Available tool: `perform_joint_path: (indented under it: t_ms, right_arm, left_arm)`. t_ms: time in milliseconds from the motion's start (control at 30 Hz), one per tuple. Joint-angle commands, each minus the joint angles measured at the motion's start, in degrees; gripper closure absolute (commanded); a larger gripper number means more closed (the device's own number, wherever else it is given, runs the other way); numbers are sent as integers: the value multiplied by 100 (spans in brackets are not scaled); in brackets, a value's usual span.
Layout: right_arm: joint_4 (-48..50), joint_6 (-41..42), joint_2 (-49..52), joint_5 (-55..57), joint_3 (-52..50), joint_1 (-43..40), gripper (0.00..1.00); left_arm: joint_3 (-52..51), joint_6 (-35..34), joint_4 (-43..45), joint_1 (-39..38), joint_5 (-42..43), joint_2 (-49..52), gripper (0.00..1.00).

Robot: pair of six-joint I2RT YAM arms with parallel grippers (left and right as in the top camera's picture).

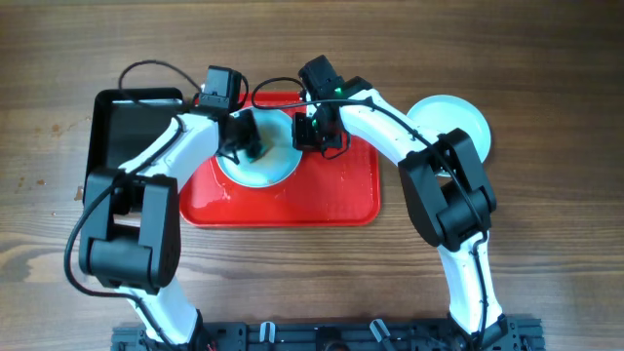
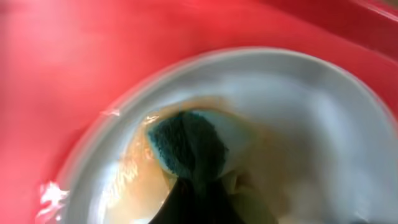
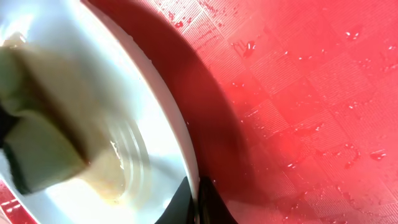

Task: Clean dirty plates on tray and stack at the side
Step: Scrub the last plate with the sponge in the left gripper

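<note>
A pale plate lies on the red tray, streaked with orange-brown sauce. My left gripper is shut on a green sponge and presses it onto the plate. My right gripper is shut on the plate's right rim, one finger on each side of it. The sponge shows at the left of the right wrist view. A clean plate sits on the table to the right of the tray.
A black tray stands left of the red tray, partly under my left arm. Water drops lie on the red tray floor. The wooden table surrounds the trays.
</note>
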Motion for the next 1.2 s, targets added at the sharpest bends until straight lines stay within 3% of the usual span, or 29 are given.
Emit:
perform_joint_path:
  t_ms: [0,133,233,433,533,667,833,1000,1100,1167]
  right_arm:
    - [-72,-7,155,212,-109,-42,96]
    - [-72,-15,155,210,-109,-42,96]
    - [-72,-17,155,190,-109,-42,96]
    - [-81,-20,155,190,-109,-42,96]
    - [-81,-20,155,190,-109,-42,96]
    - [-81,-22,155,190,-109,-42,96]
    - [-79,-24,155,192,-109,-42,96]
    - [-37,-22,155,192,-109,-44,95]
    - [72,-22,155,192,-109,-42,81]
    - [129,-17,155,192,-109,-35,76]
  left_arm:
    - [-170,-649,-739,103,-1311,164,96]
    - [-170,-586,-1449,105,-380,164,96]
    - [-160,-136,-1902,105,1027,164,96]
    - [-46,50,-2061,125,3351,164,96]
    - [291,181,-2068,234,3812,164,96]
    - [861,181,-1974,494,3475,164,96]
    - [1604,177,-1952,894,2072,160,96]
    - [1919,177,-1937,1060,1222,63,96]
    - [1919,179,-1943,1054,599,46,96]
    - [1919,181,-1958,1054,284,46,96]
